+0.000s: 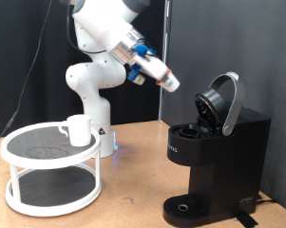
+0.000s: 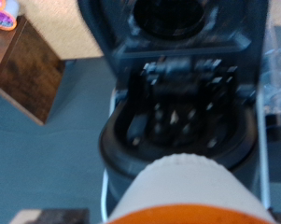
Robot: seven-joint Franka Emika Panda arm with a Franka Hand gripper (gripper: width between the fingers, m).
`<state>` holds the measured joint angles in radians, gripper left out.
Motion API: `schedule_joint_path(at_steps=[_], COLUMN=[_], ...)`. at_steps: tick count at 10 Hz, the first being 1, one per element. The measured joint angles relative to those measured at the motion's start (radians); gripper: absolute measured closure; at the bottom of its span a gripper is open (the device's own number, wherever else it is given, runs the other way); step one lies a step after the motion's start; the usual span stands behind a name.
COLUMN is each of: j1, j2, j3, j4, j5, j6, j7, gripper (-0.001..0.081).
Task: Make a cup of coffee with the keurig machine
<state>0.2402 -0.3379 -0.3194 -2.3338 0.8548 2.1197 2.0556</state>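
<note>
The end effector (image 1: 169,83) is held above the keurig machine (image 1: 214,161), lid raised; the fingers are closed on a white object. Misalignment risks striking the chamber rim.

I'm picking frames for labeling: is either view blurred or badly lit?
Exterior view: evenly lit and sharp, keurig machine, cup and gripper all readable. Wrist view: soft throughout, the white object at the lower edge less blurred, the machine's open chamber dark.

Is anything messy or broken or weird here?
Nothing is spilled or broken. The keurig machine has its lid up, and the cup sits upright on the white rack, not under the machine. The end effector hovers near the open lid.
</note>
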Motion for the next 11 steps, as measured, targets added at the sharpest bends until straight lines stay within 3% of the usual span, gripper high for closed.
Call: schedule_joint_path(at_steps=[4, 6, 8, 11], j1=[0.009, 0.008, 0.008, 0.008], j2=[0.017, 0.019, 0.031, 0.064], j3=[0.056, 0.055, 0.059, 0.086], j4=[0.021, 0.017, 0.001, -0.039], j5=[0.010, -0.002, -0.039, -0.051], j6=[0.091, 0.070, 0.076, 0.162], j7=[0.035, 0.034, 0.034, 0.032], gripper=[0.0493, 0.0493, 0.0493, 0.0493])
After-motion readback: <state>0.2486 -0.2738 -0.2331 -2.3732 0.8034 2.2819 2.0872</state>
